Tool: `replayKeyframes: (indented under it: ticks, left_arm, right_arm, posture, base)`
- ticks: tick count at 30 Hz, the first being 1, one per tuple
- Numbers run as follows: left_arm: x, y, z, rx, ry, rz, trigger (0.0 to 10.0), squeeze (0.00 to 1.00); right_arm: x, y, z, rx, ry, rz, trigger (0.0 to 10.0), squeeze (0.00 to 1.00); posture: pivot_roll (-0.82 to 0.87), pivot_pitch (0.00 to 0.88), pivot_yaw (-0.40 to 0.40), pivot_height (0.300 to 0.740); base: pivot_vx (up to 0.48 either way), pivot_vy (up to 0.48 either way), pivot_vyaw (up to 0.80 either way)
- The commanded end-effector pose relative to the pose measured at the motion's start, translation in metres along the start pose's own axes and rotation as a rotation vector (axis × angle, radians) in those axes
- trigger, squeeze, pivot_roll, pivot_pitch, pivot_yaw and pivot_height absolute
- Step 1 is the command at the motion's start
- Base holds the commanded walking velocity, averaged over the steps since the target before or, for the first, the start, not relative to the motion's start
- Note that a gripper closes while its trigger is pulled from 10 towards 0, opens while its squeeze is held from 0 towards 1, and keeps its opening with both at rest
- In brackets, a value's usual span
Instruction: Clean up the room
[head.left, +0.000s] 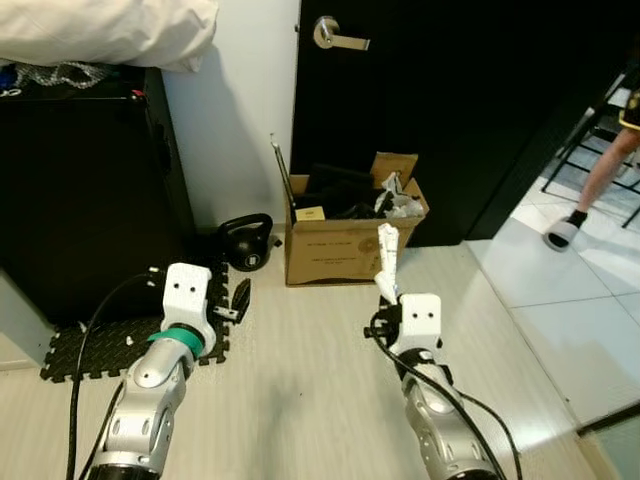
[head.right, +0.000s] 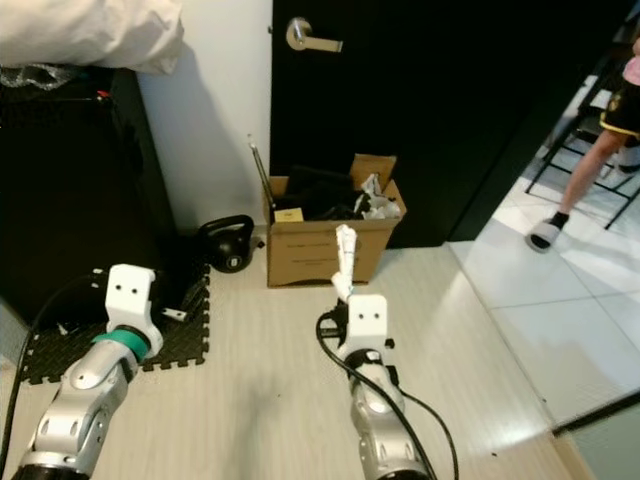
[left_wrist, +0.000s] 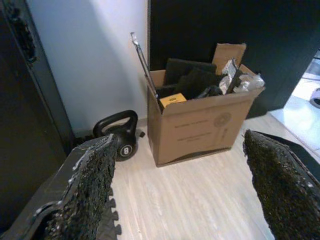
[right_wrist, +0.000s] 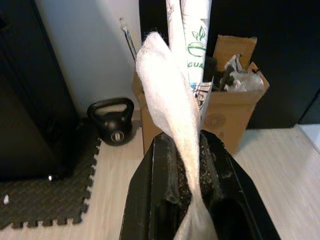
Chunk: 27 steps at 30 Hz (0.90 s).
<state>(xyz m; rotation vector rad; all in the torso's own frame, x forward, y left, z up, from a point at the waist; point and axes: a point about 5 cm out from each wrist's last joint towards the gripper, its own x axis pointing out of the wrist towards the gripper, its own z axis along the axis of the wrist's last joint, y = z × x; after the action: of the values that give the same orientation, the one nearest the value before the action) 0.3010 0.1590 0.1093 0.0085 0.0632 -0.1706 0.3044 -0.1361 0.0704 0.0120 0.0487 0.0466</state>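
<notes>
A crumpled white wrapper (right_wrist: 172, 107) with green print stands pinched upright in the right pincer (right_wrist: 189, 170), whose fingers are closed on it, above the pale wood floor (head.left: 300, 370) just in front of an open cardboard box (head.left: 345, 240) full of dark items. The left pincer (left_wrist: 180, 190) hangs spread wide, holding nothing, over a black foam mat (head.left: 110, 345). A kettlebell (head.left: 246, 242) sits beside the box.

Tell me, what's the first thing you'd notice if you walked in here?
Probably the right gripper held up in the middle of the floor, shut on a crumpled white wrapper that sticks up from its fingers. Just beyond it, against the black door, stands an open cardboard box stuffed with dark things, with a black kettlebell beside it by the wall. The left gripper hangs open over a black foam mat.
</notes>
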Motion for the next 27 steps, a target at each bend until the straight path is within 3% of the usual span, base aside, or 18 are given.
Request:
replayKeyframes:
  ticks: [1, 22, 27]
  left_arm:
    - [-0.001, -0.0024, -0.0026, -0.01, 0.007, -0.01, 10.0, 0.0]
    - [-0.0012, -0.0024, -0.0018, -0.022, -0.001, -0.011, 10.0, 0.0]
    - [-0.0014, -0.0032, -0.0019, -0.024, -0.002, -0.011, 10.0, 0.0]
  right_arm:
    - [-0.0023, -0.003, -0.0044, -0.002, 0.018, -0.011, 10.0, 0.0]
    - [-0.0015, -0.0046, -0.0038, 0.003, 0.016, -0.01, 10.0, 0.0]
    - [-0.0018, -0.0035, -0.003, 0.037, 0.013, 0.01, 10.0, 0.0]
  posture:
    - [0.09, 0.013, 0.004, 0.74]
    - [0.09, 0.012, 0.0, 0.74]
    - [0.09, 0.016, -0.002, 0.74]
  base:
    - [0.33, 0.0, 0.0]
    - [0.338, 0.0, 0.0]
    - [0.354, 0.0, -0.7]
